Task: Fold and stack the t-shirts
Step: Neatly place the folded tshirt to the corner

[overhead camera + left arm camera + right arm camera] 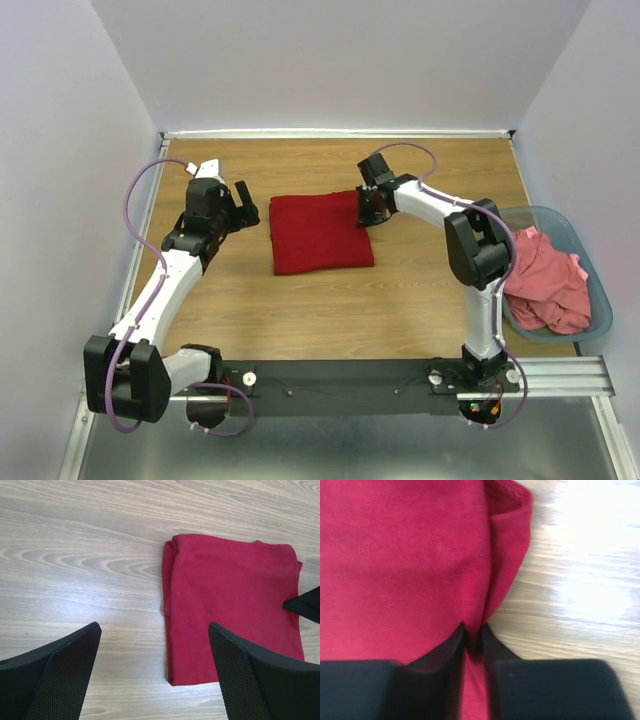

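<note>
Crimson cotton, item one: dark red t-shirt (320,232), folded to a compact rectangle, lying flat near the middle of the wooden surface (300,320), between the two arms.

Item two: salmon-pink t-shirts (548,285), unfolded and heaped in the grey-blue basket (546,209) at the right edge of the surface, well apart from the red one.

Item three: right fingers (445,665), clenched on a thin ridge of red cloth at the shirt's right edge, near the middle of that edge. The wrist view shows the tips nearly together with fabric pinched between them and a rolled hem just beyond.

Item four: left fingers (60,675), released and spread wide, hovering just left of the shirt's left edge and touching nothing. The layered fold line on that side reads fairly straight in the left wrist view.

Step in hand, as judged: squaring off the final fold of the red shirt, with the pink ones not yet started.

Handling notes:
- Lay the pinched edge flush over the layers beneath before letting go.
- Part the fingers fully, then rise straight up; a sideways exit is likely to drag the soft top layer and reopen the fold.
- Rolled hem at the far corner may spring up; press it flat.
- Left fingers could pin the left edge if the cloth slides.
</note>
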Robot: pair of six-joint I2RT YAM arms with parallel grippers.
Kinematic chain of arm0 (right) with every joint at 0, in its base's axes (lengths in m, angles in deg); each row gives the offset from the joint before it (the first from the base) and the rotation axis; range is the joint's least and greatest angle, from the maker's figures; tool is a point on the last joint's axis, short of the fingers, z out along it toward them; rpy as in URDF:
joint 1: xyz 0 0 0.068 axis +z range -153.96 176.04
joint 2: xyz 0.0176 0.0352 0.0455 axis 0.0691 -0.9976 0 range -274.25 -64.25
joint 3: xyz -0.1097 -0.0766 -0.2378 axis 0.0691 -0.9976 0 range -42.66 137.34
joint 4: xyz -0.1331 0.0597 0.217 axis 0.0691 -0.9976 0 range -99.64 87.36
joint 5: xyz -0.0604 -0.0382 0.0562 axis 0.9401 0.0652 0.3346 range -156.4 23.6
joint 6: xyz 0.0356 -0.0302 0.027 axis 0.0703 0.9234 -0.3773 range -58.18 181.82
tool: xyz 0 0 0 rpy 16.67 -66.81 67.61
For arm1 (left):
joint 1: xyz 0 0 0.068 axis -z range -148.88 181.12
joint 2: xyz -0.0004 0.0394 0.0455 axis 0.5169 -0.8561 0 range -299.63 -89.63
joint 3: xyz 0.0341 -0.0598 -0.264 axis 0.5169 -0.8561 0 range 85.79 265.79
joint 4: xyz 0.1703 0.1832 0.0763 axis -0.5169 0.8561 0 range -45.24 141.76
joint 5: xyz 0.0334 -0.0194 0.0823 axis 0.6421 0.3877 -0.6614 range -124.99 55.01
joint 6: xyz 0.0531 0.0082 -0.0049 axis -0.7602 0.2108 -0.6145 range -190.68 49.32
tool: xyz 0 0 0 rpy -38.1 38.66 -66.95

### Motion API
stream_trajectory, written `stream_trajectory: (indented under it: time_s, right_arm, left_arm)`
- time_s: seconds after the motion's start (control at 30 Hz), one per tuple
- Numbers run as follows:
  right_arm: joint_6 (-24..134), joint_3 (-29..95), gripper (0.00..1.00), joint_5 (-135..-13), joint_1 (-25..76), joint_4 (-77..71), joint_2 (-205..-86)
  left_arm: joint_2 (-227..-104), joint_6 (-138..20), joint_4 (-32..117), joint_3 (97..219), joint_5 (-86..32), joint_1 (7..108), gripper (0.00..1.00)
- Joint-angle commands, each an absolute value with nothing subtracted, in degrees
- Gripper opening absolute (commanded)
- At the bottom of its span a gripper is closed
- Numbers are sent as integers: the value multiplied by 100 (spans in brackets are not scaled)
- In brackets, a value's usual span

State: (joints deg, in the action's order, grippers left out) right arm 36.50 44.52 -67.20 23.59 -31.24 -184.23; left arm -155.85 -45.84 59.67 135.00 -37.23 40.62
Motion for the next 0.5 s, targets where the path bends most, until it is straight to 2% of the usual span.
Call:
stream_trajectory:
  time_s: [0.0,0.1,0.33,0.47]
  right_arm:
    - [3861,4567,15,-5677,2425,-3647,-18844]
    - [4159,4672,0,-5051,2311,-3788,-18844]
    - [6004,5234,1,-2259,1189,-3894,-19098]
    - [6717,5989,0,-1561,484,-3876,-19572]
  left_arm:
    - [-15458,-4677,5961,13431,-3859,4088,96]
    - [-15458,-4695,5987,13457,-3833,4079,96]
    - [-15318,-4634,6154,13431,-3763,4079,95]
    - [-15353,-4625,6347,13448,-3718,4088,95]
